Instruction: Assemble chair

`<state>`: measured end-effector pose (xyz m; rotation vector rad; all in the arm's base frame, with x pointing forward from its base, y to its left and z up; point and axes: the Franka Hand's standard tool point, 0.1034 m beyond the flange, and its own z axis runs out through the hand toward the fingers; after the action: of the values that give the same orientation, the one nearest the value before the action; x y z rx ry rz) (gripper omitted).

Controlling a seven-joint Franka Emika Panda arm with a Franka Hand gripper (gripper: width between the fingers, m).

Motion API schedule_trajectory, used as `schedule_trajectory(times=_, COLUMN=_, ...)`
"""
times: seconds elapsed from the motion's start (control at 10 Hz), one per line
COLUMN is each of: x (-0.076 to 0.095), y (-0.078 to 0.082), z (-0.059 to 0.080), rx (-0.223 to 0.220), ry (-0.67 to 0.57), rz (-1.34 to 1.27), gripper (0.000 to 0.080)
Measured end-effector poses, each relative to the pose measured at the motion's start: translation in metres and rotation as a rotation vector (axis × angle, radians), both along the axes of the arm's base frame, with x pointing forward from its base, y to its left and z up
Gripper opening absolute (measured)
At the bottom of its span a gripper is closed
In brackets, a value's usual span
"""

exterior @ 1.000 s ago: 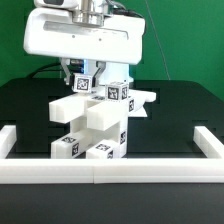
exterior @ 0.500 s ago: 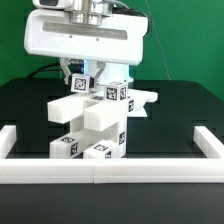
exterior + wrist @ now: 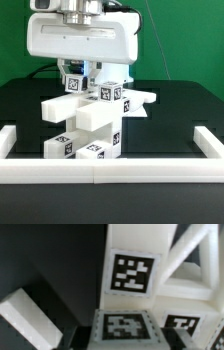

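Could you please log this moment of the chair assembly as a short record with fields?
Scene: black table edged by a long white border rail
Workpiece: chunky white plastic chair assembly with black-and-white square tags, standing near the front rail
Arm: white robot arm directly above the assembly
Claw: claw shut on the top of the assembly
Wrist view: tagged white upright part fills about the right half of the picture, close to the camera
Background: flat white piece lying behind the assembly
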<state>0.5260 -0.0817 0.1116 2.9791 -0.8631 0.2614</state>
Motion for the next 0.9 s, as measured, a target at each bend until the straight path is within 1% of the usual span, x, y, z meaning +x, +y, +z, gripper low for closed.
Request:
schedule_trajectory(times=0.1, x=0.0008, y=0.0, z=-0.0003, rx=0.008, ry=-0.01, rz=-0.07, gripper=0.0272)
schedule_trajectory(times=0.2, x=0.0006, y=0.0005, z=-0.0012, rx=0.026, ry=-0.018, rz=-0.172, gripper=0.0272)
schedule_trajectory(times=0.3, x=0.0009, y=0.0004, z=-0.0012, rx=0.032, ry=-0.023, rz=-0.213, gripper=0.0272)
schedule_trajectory(times=0.7, x=0.0003, y=0.0013, z=-0.0015, rx=0.085, ry=-0.026, rz=-0.489, gripper=0.0272)
schedule_trajectory(times=0.9, x=0.0002, y=0.0013, z=-0.0016, rx=0.102, ry=-0.032, rz=-0.578, gripper=0.0272)
